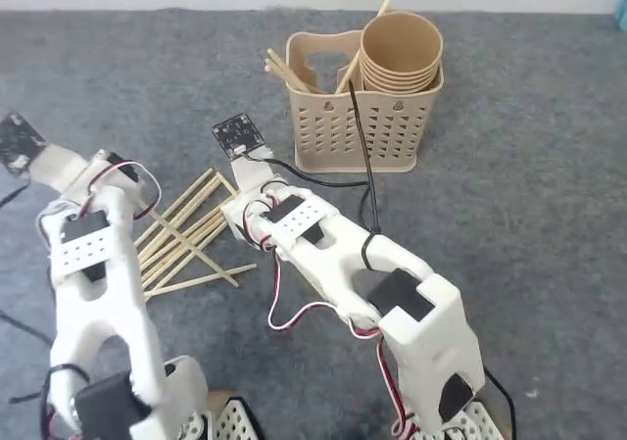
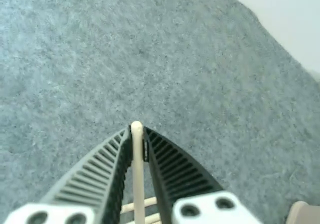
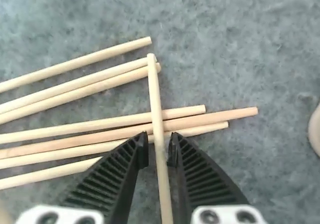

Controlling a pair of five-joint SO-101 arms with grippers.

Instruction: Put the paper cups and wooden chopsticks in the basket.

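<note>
A beige slotted basket (image 1: 377,131) stands at the back of the grey carpet. It holds a stack of paper cups (image 1: 400,46) and a few wooden chopsticks (image 1: 286,71). Several more chopsticks (image 1: 181,234) lie in a loose pile between the two arms. My left gripper (image 2: 136,136) is shut on one chopstick (image 2: 136,174), whose tip pokes out past the fingertips over bare carpet. My right gripper (image 3: 157,149) sits low over the pile, its jaws closing around a chopstick (image 3: 155,99) that lies across the others.
The left arm (image 1: 93,254) stands at the left of the pile and the right arm (image 1: 323,244) at its right, in front of the basket. A black cable (image 1: 361,156) runs up past the basket's front. Open carpet (image 1: 529,215) lies to the right.
</note>
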